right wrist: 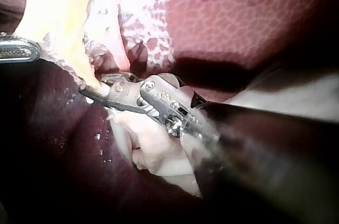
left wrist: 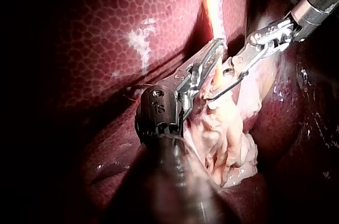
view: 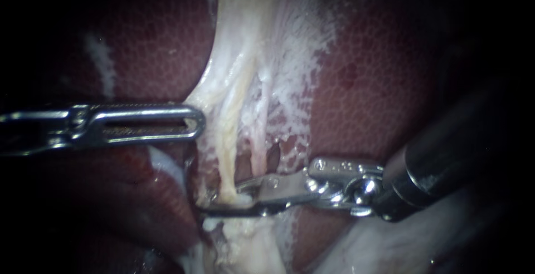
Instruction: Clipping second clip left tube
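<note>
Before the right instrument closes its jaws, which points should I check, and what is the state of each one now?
1. Left tube lies between the open jaws of the right instrument: ok.
2. Both jaws reach past the tube: cannot tell. The lower one does, but the upper tip is unclear.
3. Right tube stays outside the jaws: cannot tell, because it runs down behind the upper jaw.
4. A clip sits in the jaws: cannot tell.
5. Left instrument is clear of the right one: ok, it is apart, higher up beside the tube.
6. Position of any clip already on the tube: cannot tell, none can be made out.
</note>
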You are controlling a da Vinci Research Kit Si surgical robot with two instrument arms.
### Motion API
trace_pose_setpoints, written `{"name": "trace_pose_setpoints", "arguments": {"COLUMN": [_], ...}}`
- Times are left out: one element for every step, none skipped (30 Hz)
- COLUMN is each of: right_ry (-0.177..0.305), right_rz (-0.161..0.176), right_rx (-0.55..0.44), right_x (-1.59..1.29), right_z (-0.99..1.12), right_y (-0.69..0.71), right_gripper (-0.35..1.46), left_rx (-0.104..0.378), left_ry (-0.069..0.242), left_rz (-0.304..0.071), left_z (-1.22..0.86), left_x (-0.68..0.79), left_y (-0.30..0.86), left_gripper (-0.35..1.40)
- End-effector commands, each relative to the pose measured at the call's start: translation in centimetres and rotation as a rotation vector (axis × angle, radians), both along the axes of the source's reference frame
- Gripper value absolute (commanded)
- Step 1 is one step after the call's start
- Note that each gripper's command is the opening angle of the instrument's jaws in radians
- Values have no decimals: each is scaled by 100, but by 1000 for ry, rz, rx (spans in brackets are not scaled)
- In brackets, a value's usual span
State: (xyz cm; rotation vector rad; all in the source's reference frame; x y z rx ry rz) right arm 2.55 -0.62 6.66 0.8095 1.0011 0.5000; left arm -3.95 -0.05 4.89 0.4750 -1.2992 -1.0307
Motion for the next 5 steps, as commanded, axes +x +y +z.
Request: {"name": "trace_pose_setpoints", "arguments": {"right_ry": [0,0,0,-1,-1], "right_rz": [0,0,0,2,2], "right_rx": [0,0,0,-1,-1], "right_x": [0,0,0,0,0], "right_z": [-1,-1,-1,-1,-1], "right_y": [0,0,0,0,0], "right_gripper": [-35,-35,-35,-35,-35], "left_rx": [0,0,0,0,0], "left_ry": [0,0,0,0,0], "left_rz": [0,0,0,0,0], "left_z": [0,0,0,0,0], "left_x": [0,0,0,0,0], "left_y": [0,0,0,0,0], "left_gripper": [-35,-35,-35,-35,-35]}}
